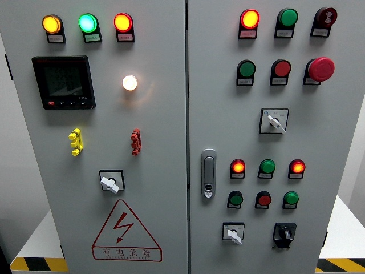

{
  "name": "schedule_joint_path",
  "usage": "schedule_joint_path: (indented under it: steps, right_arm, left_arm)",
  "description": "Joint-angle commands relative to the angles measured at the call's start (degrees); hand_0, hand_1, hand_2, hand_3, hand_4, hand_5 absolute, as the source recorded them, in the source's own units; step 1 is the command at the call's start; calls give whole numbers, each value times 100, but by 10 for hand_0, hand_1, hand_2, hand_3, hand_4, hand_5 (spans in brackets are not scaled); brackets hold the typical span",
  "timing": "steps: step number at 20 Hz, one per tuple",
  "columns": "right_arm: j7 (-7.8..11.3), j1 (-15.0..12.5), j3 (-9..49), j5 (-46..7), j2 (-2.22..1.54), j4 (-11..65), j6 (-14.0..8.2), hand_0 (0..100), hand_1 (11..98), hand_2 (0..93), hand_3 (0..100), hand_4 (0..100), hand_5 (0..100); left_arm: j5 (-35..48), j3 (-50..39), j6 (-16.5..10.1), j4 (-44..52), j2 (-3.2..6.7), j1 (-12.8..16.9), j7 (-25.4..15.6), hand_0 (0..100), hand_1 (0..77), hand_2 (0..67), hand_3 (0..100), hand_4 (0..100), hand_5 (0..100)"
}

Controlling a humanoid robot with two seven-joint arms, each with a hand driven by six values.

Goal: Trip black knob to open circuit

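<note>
Knob point(284, 234), black, sits at the lower right of the grey cabinet's right door point(336, 142); you will find its pointer angled down and slightly left. Just left of the knob is a white rotary switch point(233, 233). Directly above the knob run two rows of three round buttons: the nearer row point(263, 199) unlit, the upper row point(267, 167) with its red outer lamps glowing. Further above the knob is another white selector point(274, 121), then a red mushroom button point(320, 69). Well left of the knob, the door handle point(209, 173) stands upright beside the seam. Neither of your hands appears in view, so their state cannot be told.
</note>
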Motion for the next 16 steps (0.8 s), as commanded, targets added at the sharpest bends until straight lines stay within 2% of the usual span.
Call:
schedule_joint_path:
  steps: [1,4,8,11,16]
  right_arm:
    - [208,-98,13,412,9,719,-22,830,389,5,180,70,203]
    - [217,-501,4,826,-8,1869,-22,821,401,4,259,170,296]
    - [225,-871,-30,976,-17,3302,-22,808,446,0,336,306,425]
    - [208,-1083,-110,1257,-26,4470,-31,821,475,0,411,423,509]
    - [164,-1364,-294,1275,-35,6186,-49,865,499,0,523,597,658]
  left_arm:
    - [0,0,0,0,-5,0,1,0,0,194,261,98,86]
    - [0,0,0,0,4,9,1,0,0,194,261,98,86]
    - [0,0,0,0,4,0,1,0,0,194,261,98,86]
    - [0,0,0,0,4,0,1,0,0,194,261,98,86]
    - [0,0,0,0,4,0,1,0,0,194,261,98,86]
